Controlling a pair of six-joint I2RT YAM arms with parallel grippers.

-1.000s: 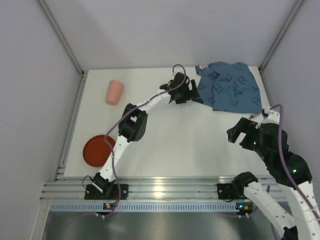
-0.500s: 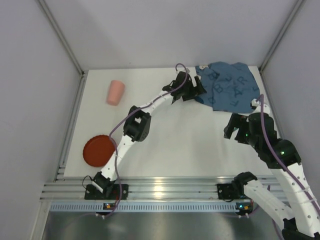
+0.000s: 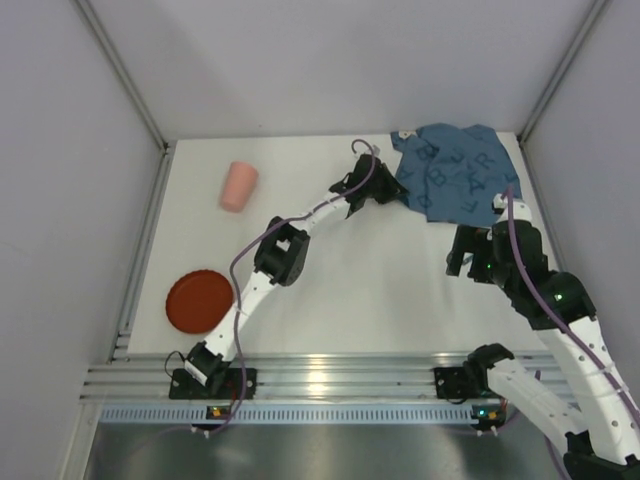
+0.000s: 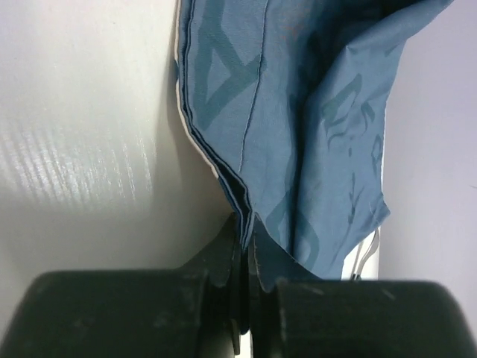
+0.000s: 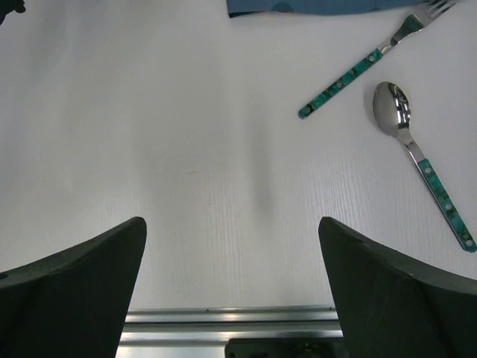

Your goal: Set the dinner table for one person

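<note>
- Writing: the blue cloth [image 3: 460,180] carries large darker-blue capitals. An R, an A and a B read from the top camera, the rest are too creased. The left wrist view shows an A-like outline on a fold [image 4: 223,71].
- A small white tag [image 3: 403,135] sits at the cloth's far-left corner, text too small to read. No brand marks visible on the cutlery or crockery.
- The dinner table [image 3: 350,270] is the white top filling the cell floor between the walls, with the ribbed aluminium rail [image 3: 330,380] along its near edge. Everything sits on it.
- Left gripper [image 3: 393,190]: clenched on the cloth's left edge. In the wrist view [image 4: 246,239] the fingers are pinched together with layered cloth folds between them.
- Right gripper [image 3: 462,258]: released, nothing in it. Its wrist view [image 5: 232,224] shows the fingers spread wide over bare table.
- Top camera only: pink cup [image 3: 239,187] far left, well apart from the cloth, and red plate [image 3: 198,302] near left, close to the rail.
- Right wrist: fork [image 5: 350,74] and spoon [image 5: 425,169], both with green patterned handles, lying apart just beside each other. The fork head is near the cloth edge [image 5: 313,6]. Only a bit of the cutlery shows in the top camera, between the right gripper's fingers.
- Left wrist only: the stacked hem layers at the pinch.
</note>
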